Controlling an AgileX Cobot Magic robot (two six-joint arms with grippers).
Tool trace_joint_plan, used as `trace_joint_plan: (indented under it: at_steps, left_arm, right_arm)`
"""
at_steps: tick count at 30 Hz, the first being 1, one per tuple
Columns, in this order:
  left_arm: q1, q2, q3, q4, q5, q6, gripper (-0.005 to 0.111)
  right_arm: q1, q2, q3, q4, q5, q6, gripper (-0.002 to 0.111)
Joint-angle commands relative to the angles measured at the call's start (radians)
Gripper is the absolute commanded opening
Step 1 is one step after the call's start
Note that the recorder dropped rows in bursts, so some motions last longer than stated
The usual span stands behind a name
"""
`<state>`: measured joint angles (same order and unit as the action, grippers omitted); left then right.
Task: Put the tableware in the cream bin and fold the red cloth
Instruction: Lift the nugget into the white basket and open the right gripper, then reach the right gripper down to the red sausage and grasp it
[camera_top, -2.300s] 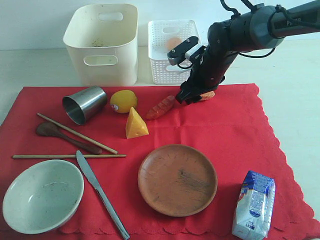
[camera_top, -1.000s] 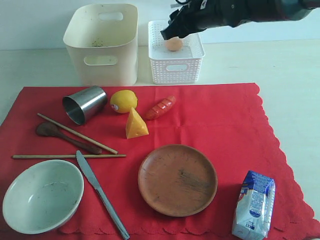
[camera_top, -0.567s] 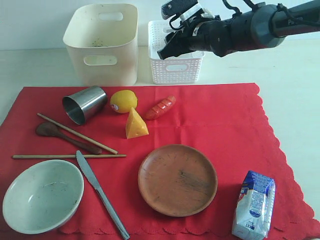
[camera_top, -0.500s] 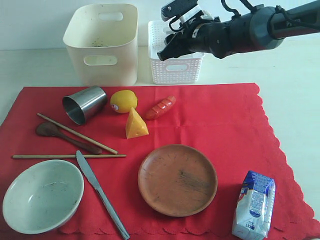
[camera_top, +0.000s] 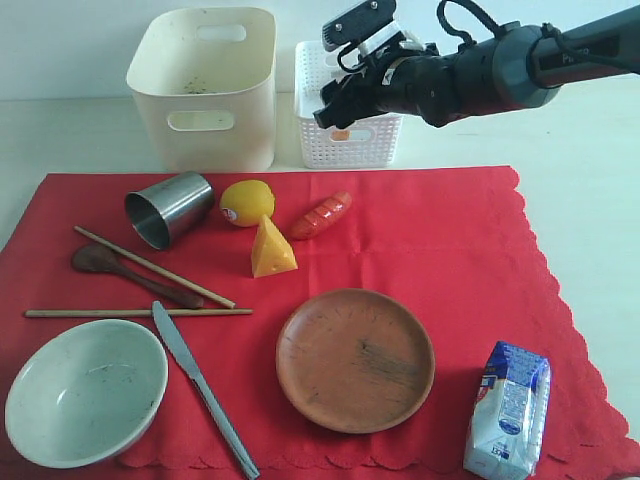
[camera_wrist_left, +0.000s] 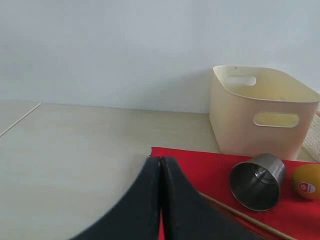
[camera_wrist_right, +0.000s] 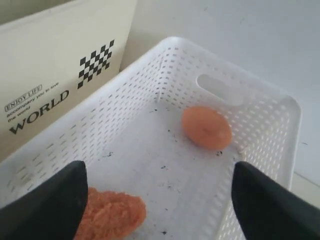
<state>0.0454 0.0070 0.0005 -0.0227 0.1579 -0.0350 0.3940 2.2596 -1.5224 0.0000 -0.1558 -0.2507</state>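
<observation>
Since the R gripper (camera_top: 330, 108) hangs over the basket (camera_top: 365, 145) w/ its fingers spread wide & nothing in them, it is well apart from all the tableware. Two orange toy foods (camera_wrist_right: 206, 127) lie in the basket under it.

The L gripper (camera_wrist_left: 160, 162) is pressed tight closed & holds nothing. It sits high, back from the cloth (camera_top: 450, 240), on the cup's side. The cup (camera_top: 168, 208) lies tipped over on the cloth w/ its open mouth turned to the L gripper. Its long way points on to the bin (camera_top: 240, 130), which stands just behind it, off the cloth. So I think the L arm is nearer for the cup, & for most of the rest too.

- cup: shiny steel, round & smooth, may roll; a lemon (camera_top: 247, 201) is just beside it
- sticks (camera_top: 150, 266): thin wood; one slants beside the spoon (camera_top: 98, 259), the other lies flat across
- knife (camera_top: 200, 385): grey metal, long & flat
- bowl (camera_top: 85, 390): whitish, round, deep, front-left corner
- plate (camera_top: 355, 358): brown, round, low rim, mid-front; prob. the closest piece for the R arm

The bin is tall, cream & smooth, w/ no tableware showing inside. The cloth is red w/ a wavy edge & lies flat under everything, so I think no fold can start yet.
</observation>
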Motion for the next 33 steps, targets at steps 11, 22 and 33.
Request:
trace_joint_plan:
  at_steps: [11, 22, 33]
  left_arm:
    - [0.002, -0.007, -0.001, -0.005, -0.006, 0.003, 0.001]
    - [0.002, -0.007, -0.001, -0.005, -0.006, 0.003, 0.001]
    - [0.002, -0.007, -0.001, -0.005, -0.006, 0.003, 0.001]
  right_arm:
    - [0.002, -0.229, -0.001, 0.000, 0.398, 0.008, 0.073]
    - [0.002, -0.368, -0.001, 0.096, 0.712, -0.276, 0.017]
    - [0.002, -0.287, -0.001, 0.719, 0.931, -0.894, 0.000]
